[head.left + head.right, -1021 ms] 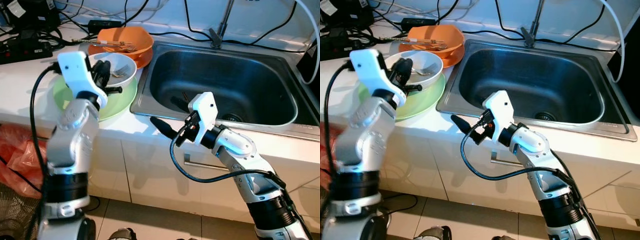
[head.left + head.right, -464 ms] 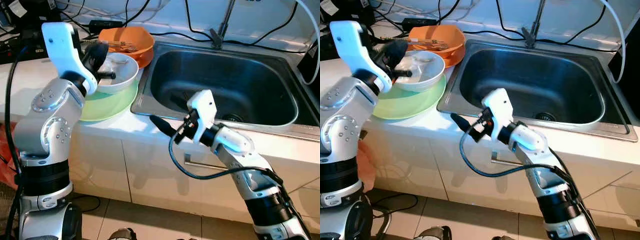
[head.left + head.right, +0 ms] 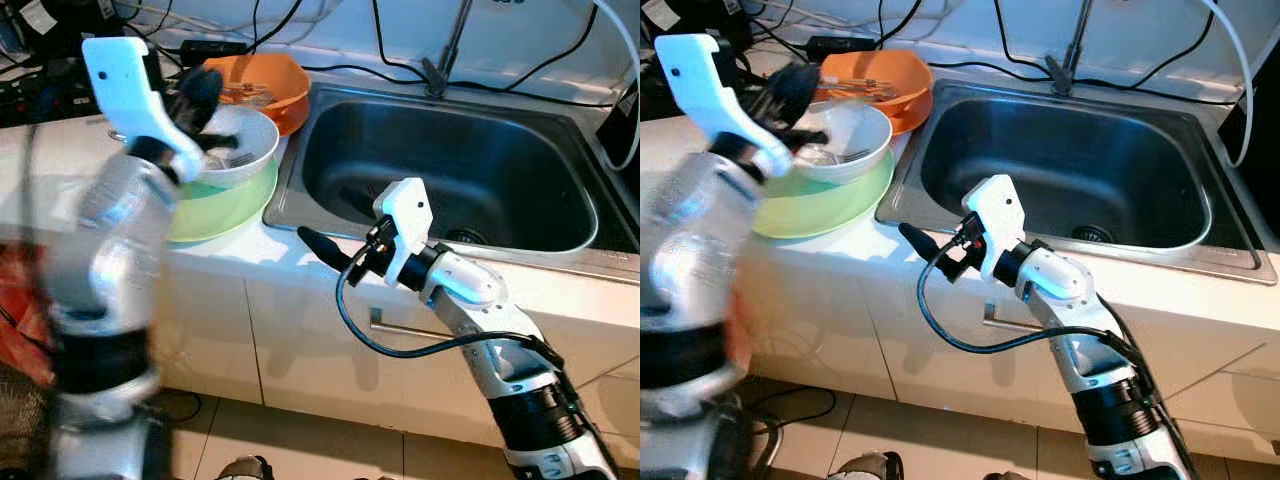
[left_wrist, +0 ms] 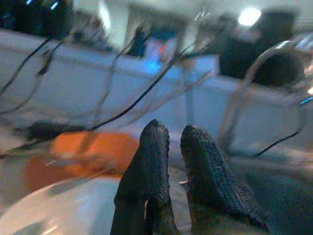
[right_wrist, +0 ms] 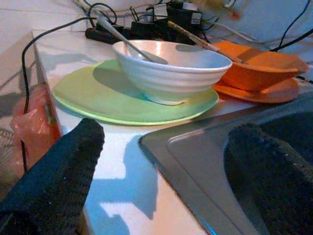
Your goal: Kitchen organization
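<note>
Left eye view, left end effector (image 3: pixel 197 92) closed above white bowl (image 3: pixel 245 150); right end effector (image 3: pixel 318 243) open.

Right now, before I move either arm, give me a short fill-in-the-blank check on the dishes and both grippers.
The white ribbed bowl sits on the flat ______ plate.
The orange bowl lies between the white ribbed bowl and the steel ______.
The right gripper has its fingers ______.
The left gripper hovers above the ______ bowl.

Missing words: green; sink; open; white
</note>
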Robot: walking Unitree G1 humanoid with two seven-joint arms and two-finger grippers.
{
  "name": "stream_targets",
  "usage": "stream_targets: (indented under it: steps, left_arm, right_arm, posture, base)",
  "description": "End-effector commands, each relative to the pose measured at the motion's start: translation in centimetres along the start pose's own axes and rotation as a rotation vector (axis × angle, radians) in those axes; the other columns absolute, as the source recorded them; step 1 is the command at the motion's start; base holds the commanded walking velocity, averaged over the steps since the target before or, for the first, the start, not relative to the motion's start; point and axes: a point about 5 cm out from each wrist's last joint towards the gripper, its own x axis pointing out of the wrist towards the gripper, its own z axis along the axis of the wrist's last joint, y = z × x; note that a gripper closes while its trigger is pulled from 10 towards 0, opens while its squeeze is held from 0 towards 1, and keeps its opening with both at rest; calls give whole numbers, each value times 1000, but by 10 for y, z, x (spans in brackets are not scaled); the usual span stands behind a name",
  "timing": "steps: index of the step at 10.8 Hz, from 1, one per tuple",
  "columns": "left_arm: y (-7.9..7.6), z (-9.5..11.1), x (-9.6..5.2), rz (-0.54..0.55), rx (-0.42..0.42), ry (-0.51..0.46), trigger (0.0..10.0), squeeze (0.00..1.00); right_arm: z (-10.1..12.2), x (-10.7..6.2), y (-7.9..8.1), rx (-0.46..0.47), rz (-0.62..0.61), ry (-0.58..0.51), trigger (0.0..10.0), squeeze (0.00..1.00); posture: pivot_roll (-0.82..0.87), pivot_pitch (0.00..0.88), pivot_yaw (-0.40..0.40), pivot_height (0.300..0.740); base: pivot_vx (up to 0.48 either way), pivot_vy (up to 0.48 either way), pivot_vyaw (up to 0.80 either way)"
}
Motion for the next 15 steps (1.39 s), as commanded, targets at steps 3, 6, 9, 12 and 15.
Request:
stream_targets:
  steps: [3,6,9,12,15]
  left_arm:
    - [-42,-2,-2,-213,-15,-115,0,0]
    - [-57,-22,-5,-280,-9,-154,0,0]
    - [-56,-45,-10,-289,-23,-136,0,0]
    - [-62,-52,-12,-326,-38,-134,0,0]
    - [-64,-63,-16,-328,-38,-107,0,0]
  right_arm:
    - [0,0,-22,31,-204,-4,10000,0]
    - [5,-3,-40,222,-324,-59,10000,0]
    - [8,-2,-44,735,-361,-199,10000,0]
    - [18,-1,-46,984,-302,-269,10000,0]
    - [29,-3,-44,1047,-230,-302,10000,0]
  posture:
    - [39,79,-37,740]
    - [16,79,-32,740]
    - [11,90,-37,740]
    - [13,96,-37,740]
    - [10,97,-33,740]
  base:
    - [0,0,0]
    - [0,0,0]
    - [0,0,0]
    - [0,0,0]
    - [0,0,0]
